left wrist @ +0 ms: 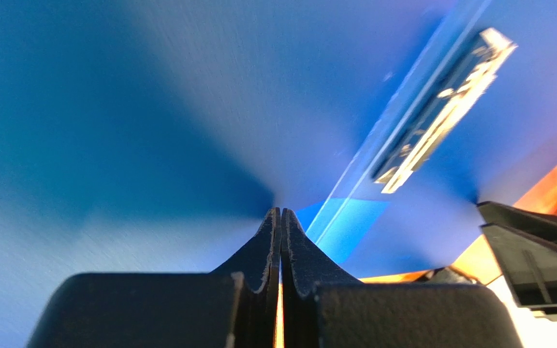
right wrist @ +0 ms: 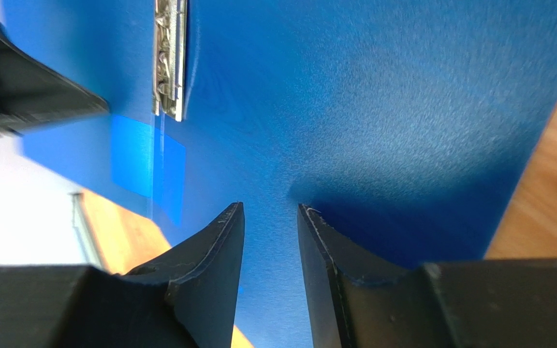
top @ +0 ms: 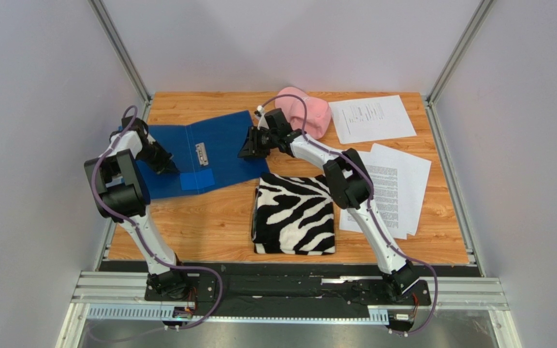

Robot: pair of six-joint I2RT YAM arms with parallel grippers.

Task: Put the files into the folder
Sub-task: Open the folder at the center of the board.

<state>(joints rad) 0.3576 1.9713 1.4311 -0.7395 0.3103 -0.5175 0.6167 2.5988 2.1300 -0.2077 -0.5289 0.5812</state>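
Files (top: 397,187): loose printed sheets on the right of the table (top: 216,225), well apart from the folder. We judge them light, limp and slippery, best pinched at a free edge.
Folder (top: 223,138): blue, stiff, lying open at back left, metal clip (top: 201,154) exposed.
Left gripper (left wrist: 281,217): over the left flap, fully closed, empty.
Right gripper (right wrist: 270,210): arm stretched over the right flap, jaws partly apart; we see nothing between them.

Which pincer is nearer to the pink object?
The right pincer: it sits just left of the pink object, over the right half of the folder. The left pincer is over the left half.
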